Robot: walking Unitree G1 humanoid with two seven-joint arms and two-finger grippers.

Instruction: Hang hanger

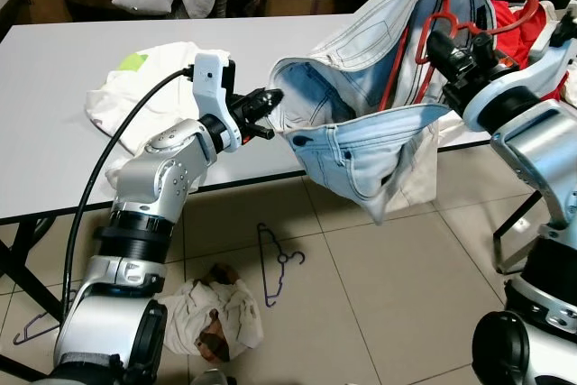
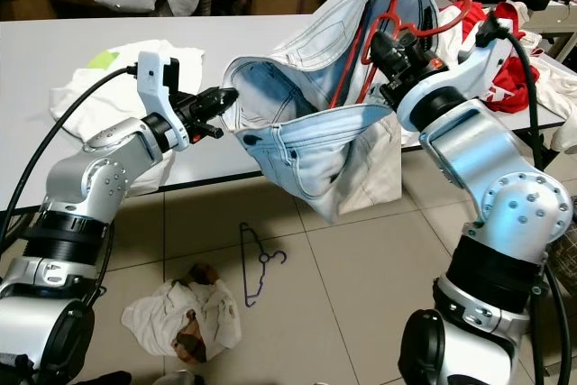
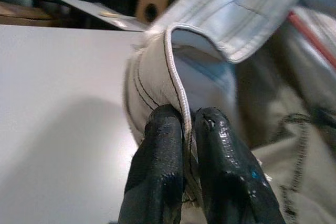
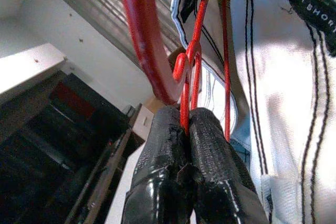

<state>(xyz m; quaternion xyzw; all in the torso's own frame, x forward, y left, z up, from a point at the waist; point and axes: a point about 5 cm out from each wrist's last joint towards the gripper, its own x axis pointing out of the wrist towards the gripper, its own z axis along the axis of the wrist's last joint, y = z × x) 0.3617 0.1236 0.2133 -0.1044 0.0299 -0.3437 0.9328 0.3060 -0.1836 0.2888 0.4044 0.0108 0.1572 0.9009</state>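
**Both grippers loaded — the hanger sits at the right one**

Your right gripper (image 4: 186, 129) is clamped on the thin wire of the red hanger (image 1: 431, 33), held up over the far right part of the white table (image 1: 54, 78). The hanger's legs run down and to the left from that grip, inside the pale denim garment (image 1: 361, 123) draped around it. Your left gripper (image 3: 184, 129) pinches the garment's stitched edge, fingers closed on the hem, to the left of the hanger and lower.

So the cloth is stretched between your two arms, long axis left to right, with the hanger at its right, higher end. The right arm owns the hanger; the left only steadies the fabric. No rail or hook to hang it on can be made out here, so you would likely need to find one first.

On the floor near you lie a purple hanger (image 1: 275, 263) and a crumpled cloth (image 1: 216, 313) — mind them.
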